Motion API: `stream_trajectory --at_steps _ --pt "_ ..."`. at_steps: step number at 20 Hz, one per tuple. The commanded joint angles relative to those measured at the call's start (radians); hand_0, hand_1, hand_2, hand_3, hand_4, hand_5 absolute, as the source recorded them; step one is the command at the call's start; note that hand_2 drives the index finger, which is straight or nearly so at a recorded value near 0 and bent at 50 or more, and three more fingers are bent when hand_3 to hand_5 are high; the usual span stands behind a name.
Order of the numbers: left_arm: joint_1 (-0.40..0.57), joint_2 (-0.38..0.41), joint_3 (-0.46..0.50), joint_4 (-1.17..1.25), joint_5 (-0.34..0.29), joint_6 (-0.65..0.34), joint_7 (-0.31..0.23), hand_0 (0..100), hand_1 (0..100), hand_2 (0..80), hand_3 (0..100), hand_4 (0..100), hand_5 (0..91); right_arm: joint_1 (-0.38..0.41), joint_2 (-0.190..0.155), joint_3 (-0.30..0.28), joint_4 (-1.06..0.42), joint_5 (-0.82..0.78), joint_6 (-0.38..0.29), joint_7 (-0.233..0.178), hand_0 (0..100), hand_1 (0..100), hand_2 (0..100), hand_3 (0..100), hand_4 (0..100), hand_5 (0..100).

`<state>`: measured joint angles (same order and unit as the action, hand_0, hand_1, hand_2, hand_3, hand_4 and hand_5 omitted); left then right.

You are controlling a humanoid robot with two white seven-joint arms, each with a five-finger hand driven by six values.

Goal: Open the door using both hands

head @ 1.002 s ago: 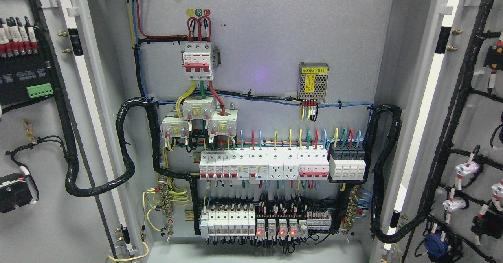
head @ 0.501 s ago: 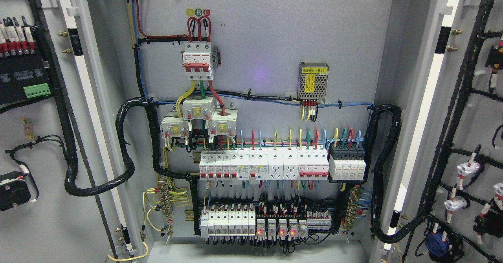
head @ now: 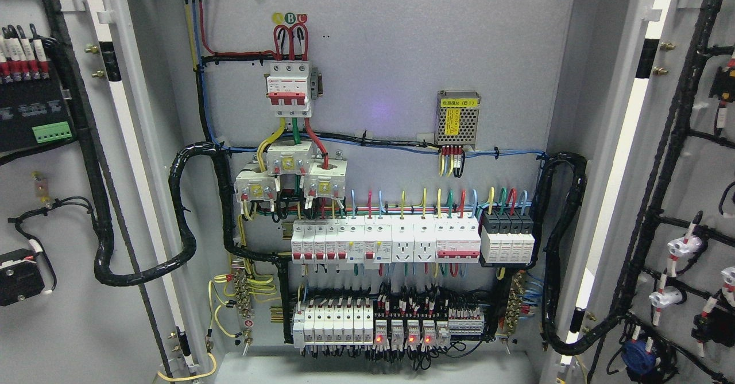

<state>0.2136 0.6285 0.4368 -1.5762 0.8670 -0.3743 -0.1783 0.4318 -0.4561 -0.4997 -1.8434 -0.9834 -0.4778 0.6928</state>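
Observation:
Both doors of a grey electrical cabinet stand swung wide. The left door (head: pixel 63 315) fills the picture's left edge, its inner face carrying a black module with a green connector (head: pixel 53 132) and black cable looms. The right door (head: pixel 697 166) fills the right edge, with black wiring and white-and-red fittings on its inner face. Between them the cabinet's back panel (head: pixel 402 57) is fully exposed. Neither of my hands nor arms shows anywhere in the head view.
On the back panel sit a red-and-white main breaker (head: pixel 289 88), a metal power supply with a yellow label (head: pixel 457 117), rows of white breakers (head: pixel 385 240) and relays with red lights (head: pixel 402 329). Thick black cable bundles (head: pixel 184 212) loop to each door.
The left door has swung slightly further outward; its module and lower black part shifted left. The right door's fittings shifted slightly right and down.

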Motion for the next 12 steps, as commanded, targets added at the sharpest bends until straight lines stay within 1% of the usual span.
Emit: stream_trajectory --at_steps 1,3,5,9,12 --pt "-0.011 0.007 -0.006 0.035 0.003 -0.002 0.0 0 0 0.0 0 0 0.0 0.03 0.001 0.007 -0.106 -0.003 -0.001 0.002 0 0 0 0 0 0" --pt "-0.013 0.007 -0.006 0.038 0.003 -0.002 0.0 0 0 0.0 0 0 0.0 0.028 -0.003 0.016 -0.119 -0.003 -0.001 0.001 0 0 0 0 0 0" --pt "-0.013 0.013 -0.006 0.039 0.003 -0.003 0.0 0 0 0.0 0 0 0.0 0.028 -0.004 0.039 -0.128 -0.001 -0.001 -0.001 0 0 0 0 0 0" --pt "-0.014 0.017 -0.007 0.038 0.004 -0.003 0.0 0 0 0.0 0 0 0.0 0.024 -0.006 0.062 -0.142 0.0 0.001 -0.002 0 0 0 0 0 0" --pt "-0.013 0.019 -0.007 0.036 0.004 -0.003 0.0 0 0 0.0 0 0 0.0 0.019 -0.006 0.09 -0.149 0.0 0.001 -0.004 0 0 0 0 0 0"
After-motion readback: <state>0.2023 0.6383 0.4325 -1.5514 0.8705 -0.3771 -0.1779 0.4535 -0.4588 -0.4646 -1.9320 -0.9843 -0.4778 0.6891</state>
